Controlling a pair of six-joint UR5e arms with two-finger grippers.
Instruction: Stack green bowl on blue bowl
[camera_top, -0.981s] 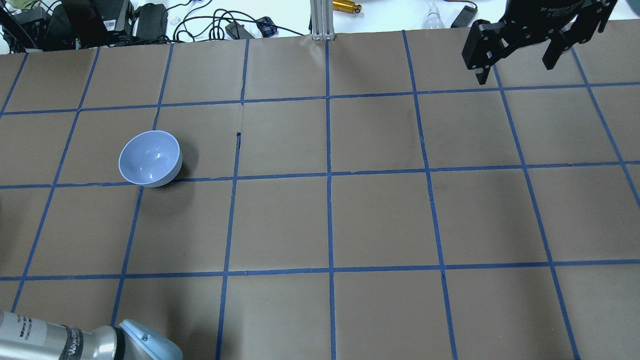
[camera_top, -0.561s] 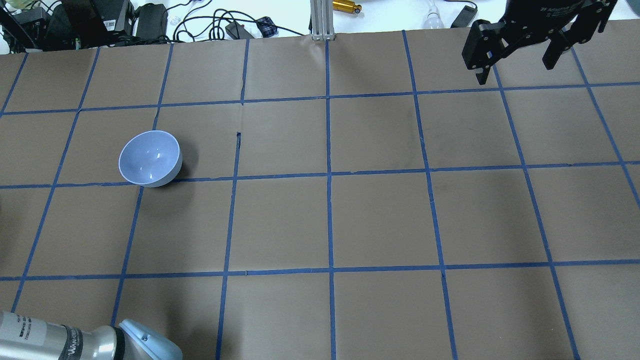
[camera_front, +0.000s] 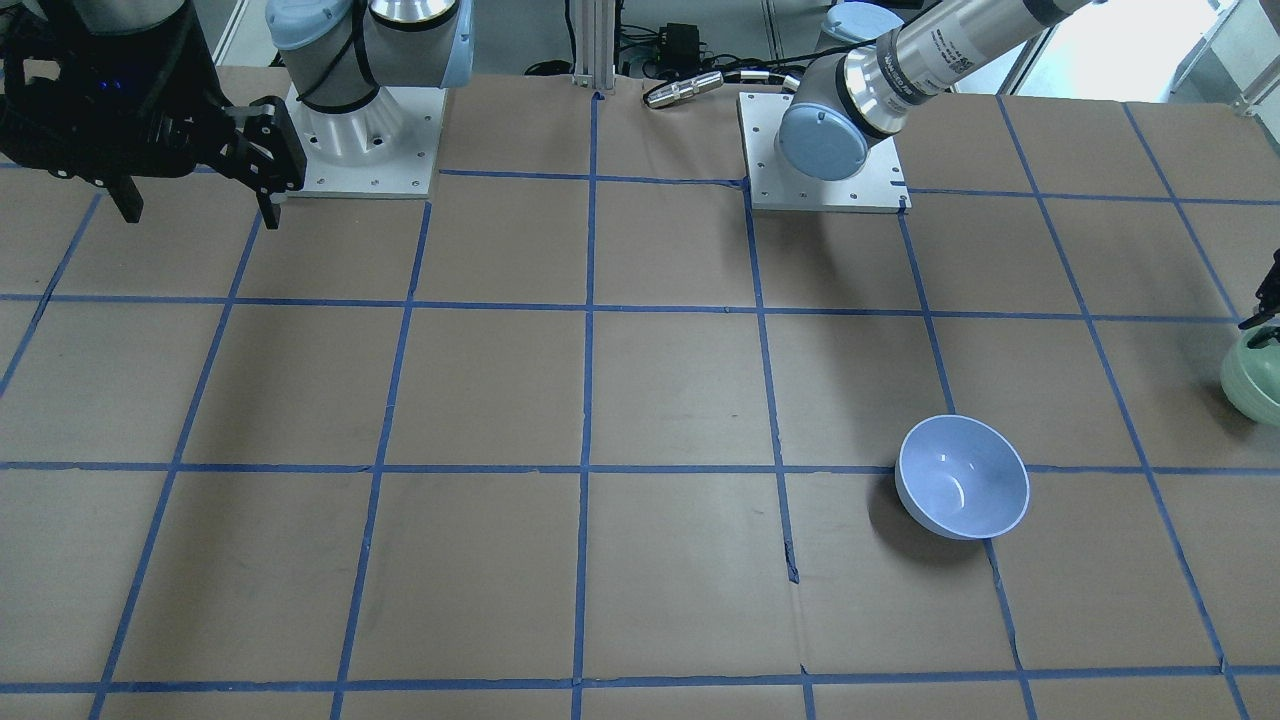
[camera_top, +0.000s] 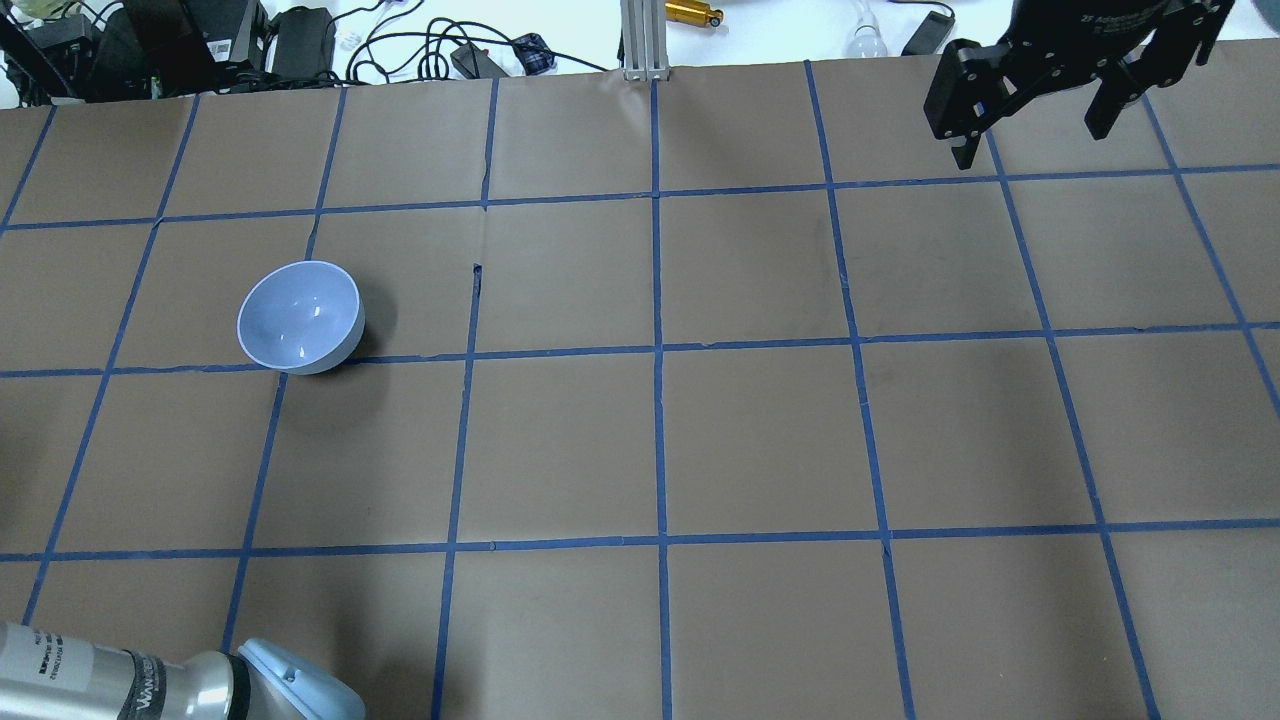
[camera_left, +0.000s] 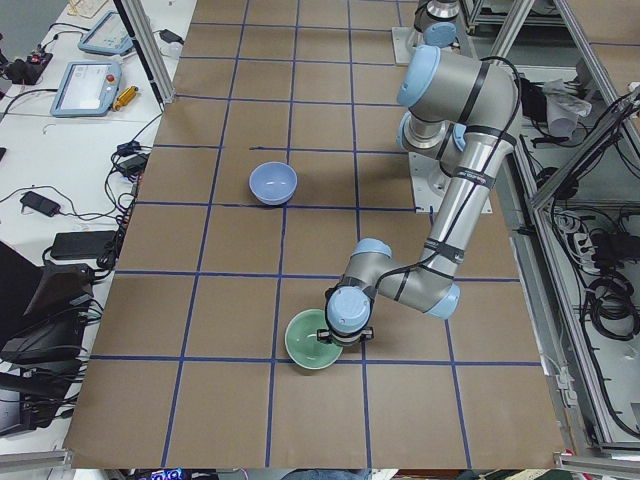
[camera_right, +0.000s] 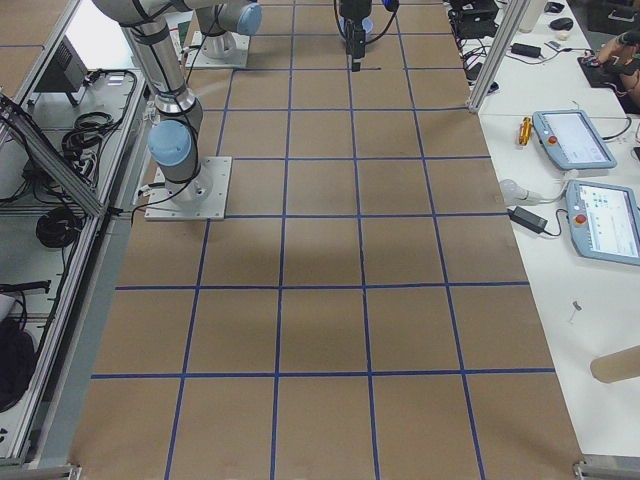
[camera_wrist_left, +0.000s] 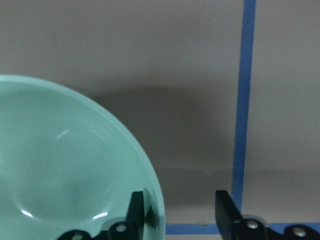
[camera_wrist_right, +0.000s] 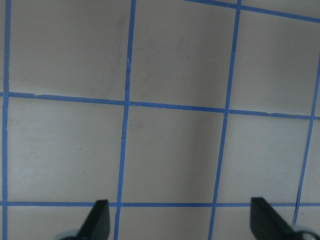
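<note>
Straddling the rim of the upright green bowl (camera_wrist_left: 65, 165), left end effector (camera_wrist_left: 180, 212) is apart; blue bowl (camera_top: 298, 318) sits mouth-up, well away across the counter (camera_top: 760, 440); right end effector (camera_top: 1030, 135) spread wide.

Bowls: two, one green bowl (camera_left: 303, 345), one blue bowl (camera_top: 298, 318); robot arms: two, left arm (camera_left: 465, 190), right arm (camera_right: 170, 145); grippers: two, left gripper (camera_wrist_left: 178, 200), right gripper (camera_wrist_right: 180, 202); arm base plates: two, left plate (camera_front: 870, 190), right plate (camera_front: 415, 170); teach pendants: two, near pendant (camera_right: 603, 220), far pendant (camera_right: 572, 138); table (camera_top: 760, 440): one
</note>
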